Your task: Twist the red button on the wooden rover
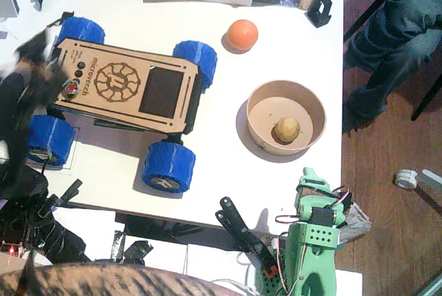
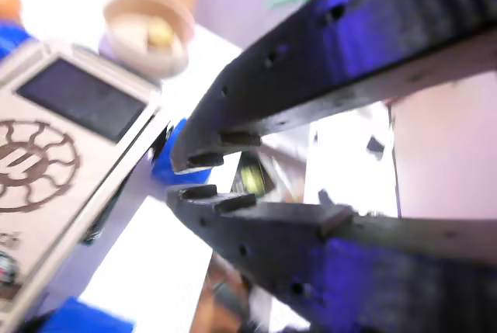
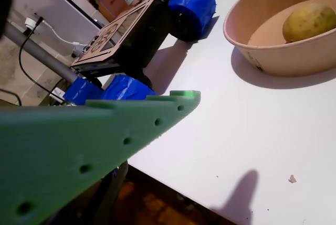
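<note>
Red button [image 1: 71, 89]: tiny, round, silver-rimmed

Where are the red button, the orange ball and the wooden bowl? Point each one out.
red button [image 1: 70, 88]: fixed view, on its small round cap, at the rover deck's left end.
orange ball [image 1: 242, 34]: fixed view, on the middle of the ball.
wooden bowl [image 1: 262, 100]: fixed view, on its upper left rim.

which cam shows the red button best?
Fixed view: the red button sits unobstructed on the wooden rover deck's left end. One wrist view only catches a blurred sliver at its edge; the other cannot resolve it.
</note>
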